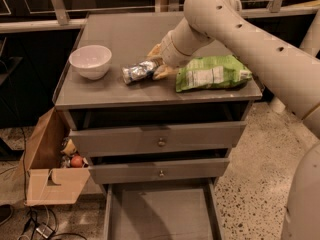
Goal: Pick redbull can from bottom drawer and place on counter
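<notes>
The redbull can (pixel 139 72) lies on its side on the counter (pixel 130 34), between the white bowl and the green snack bag. My gripper (pixel 158 63) is at the can's right end, low over the counter, with its yellowish fingers (pixel 163 74) spread on either side of that end. The gripper looks open, and the can rests on the counter. The bottom drawer (pixel 160 214) is pulled out below, and its tray shows nothing inside.
A white bowl (pixel 90 60) stands at the counter's left. A green snack bag (pixel 210 73) lies at its right, under my arm. The two upper drawers (pixel 160 140) stand slightly ajar. An open cardboard box (pixel 47 164) with small items sits on the floor to the left.
</notes>
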`<state>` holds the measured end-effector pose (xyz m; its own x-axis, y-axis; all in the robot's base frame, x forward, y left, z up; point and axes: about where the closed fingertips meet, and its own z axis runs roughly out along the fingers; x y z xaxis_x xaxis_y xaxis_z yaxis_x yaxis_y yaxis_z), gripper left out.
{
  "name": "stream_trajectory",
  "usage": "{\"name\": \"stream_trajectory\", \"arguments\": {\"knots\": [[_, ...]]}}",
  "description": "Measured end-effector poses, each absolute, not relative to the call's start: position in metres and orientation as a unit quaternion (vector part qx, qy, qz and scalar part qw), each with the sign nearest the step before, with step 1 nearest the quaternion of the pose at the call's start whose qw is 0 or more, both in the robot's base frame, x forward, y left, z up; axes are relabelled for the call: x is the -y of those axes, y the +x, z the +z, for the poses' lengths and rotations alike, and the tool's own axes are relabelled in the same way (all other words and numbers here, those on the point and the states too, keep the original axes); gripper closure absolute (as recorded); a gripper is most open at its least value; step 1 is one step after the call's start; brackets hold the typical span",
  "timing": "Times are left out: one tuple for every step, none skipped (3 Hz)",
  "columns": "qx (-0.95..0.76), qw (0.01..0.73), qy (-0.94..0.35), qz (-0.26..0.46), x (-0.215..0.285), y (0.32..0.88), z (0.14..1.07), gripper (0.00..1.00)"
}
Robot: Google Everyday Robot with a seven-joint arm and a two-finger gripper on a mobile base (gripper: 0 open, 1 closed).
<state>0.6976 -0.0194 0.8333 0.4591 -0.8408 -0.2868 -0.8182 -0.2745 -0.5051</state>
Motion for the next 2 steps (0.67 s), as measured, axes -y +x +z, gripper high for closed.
{"name": "stream_trajectory", "arguments": {"knots": [[-0.52, 0.304, -0.798, -0.019, 0.0193, 0.6976, 0.8332, 0.0], [-0.52, 0.304, -0.798, -0.019, 0.0193, 0.6976, 0.8332, 0.0]]}}
